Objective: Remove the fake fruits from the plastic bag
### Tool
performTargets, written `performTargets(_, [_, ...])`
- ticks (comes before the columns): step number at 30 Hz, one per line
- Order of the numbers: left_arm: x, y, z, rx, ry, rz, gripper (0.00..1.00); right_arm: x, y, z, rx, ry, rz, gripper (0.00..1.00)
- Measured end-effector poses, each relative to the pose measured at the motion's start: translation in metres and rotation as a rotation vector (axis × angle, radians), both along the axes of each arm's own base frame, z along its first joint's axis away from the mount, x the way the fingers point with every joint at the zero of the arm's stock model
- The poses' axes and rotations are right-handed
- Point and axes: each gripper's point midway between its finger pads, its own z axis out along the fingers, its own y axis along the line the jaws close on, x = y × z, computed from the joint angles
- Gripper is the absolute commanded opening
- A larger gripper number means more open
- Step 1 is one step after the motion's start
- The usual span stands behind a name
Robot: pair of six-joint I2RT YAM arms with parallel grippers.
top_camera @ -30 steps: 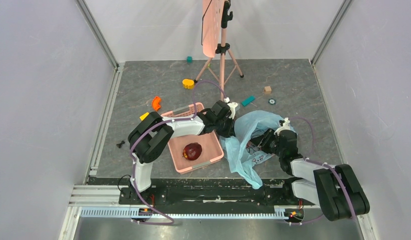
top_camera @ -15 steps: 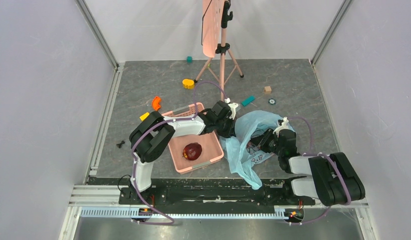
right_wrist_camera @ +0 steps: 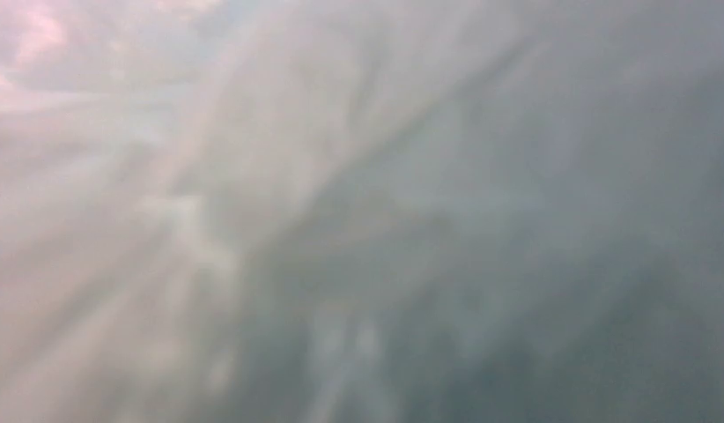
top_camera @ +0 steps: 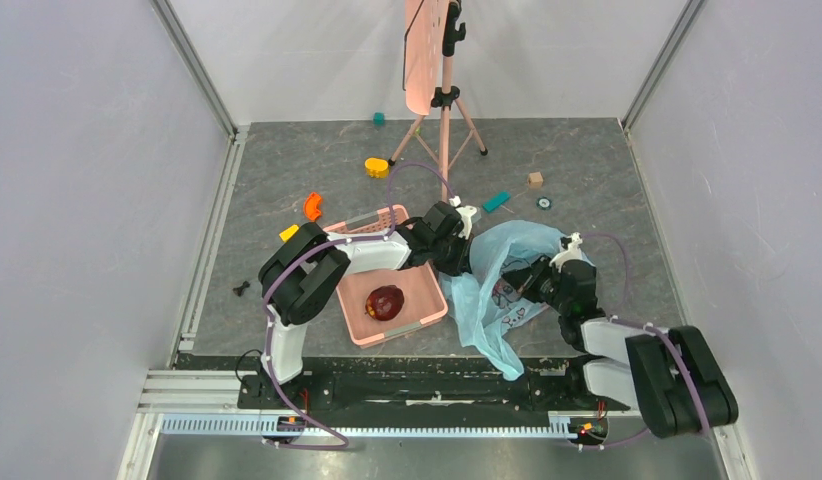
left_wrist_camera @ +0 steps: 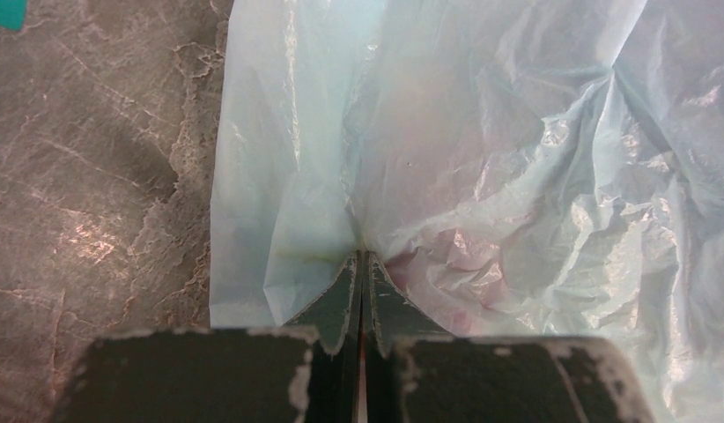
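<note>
The light-blue plastic bag (top_camera: 484,300) lies crumpled on the table, right of the pink basket (top_camera: 392,335). One dark-red fake fruit (top_camera: 386,301) rests in the basket. My left gripper (top_camera: 465,262) is shut on a pinched fold of the bag's left edge (left_wrist_camera: 288,203), its jaws pressed together (left_wrist_camera: 360,257). A reddish shape (left_wrist_camera: 446,264) shows faintly through the plastic beside the fingers. My right gripper (top_camera: 514,282) is pushed into the bag's mouth from the right. Its wrist view shows only blurred plastic (right_wrist_camera: 358,211), with the fingers hidden.
A pink tripod stand (top_camera: 444,100) rises at the back. Small toy blocks lie scattered: orange (top_camera: 313,206), yellow (top_camera: 376,166), teal (top_camera: 496,201), a wooden cube (top_camera: 535,180). A small black piece (top_camera: 241,289) sits by the left wall rail.
My right arm has shifted slightly and its wrist has barely moved, while its jaws closed. The left arm and the fruit in the basket have not moved.
</note>
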Motion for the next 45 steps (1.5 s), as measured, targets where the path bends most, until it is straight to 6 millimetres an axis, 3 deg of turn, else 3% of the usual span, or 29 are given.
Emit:
performTargets(11, [-0.001,0.000,-0.001,-0.001,0.003,-0.002,0.02,0.004,-0.023,0.017,-0.130,-0.085,-0.070,0.00])
performTargets(15, [-0.001,0.000,-0.002,0.001,0.005,-0.002,0.02,0.010,-0.029,0.035,-0.174,-0.131,-0.084,0.00])
performTargets(25, [-0.001,0.000,-0.005,0.002,0.006,-0.002,0.02,0.024,-0.034,0.116,-0.224,-0.305,-0.091,0.00])
performTargets(42, [-0.005,0.006,-0.008,-0.013,-0.002,0.014,0.03,0.016,-0.043,0.259,-0.281,-0.493,-0.111,0.00])
performTargets(45, [-0.006,0.006,-0.005,-0.016,0.004,0.019,0.18,0.013,-0.043,0.284,-0.288,-0.525,-0.104,0.00])
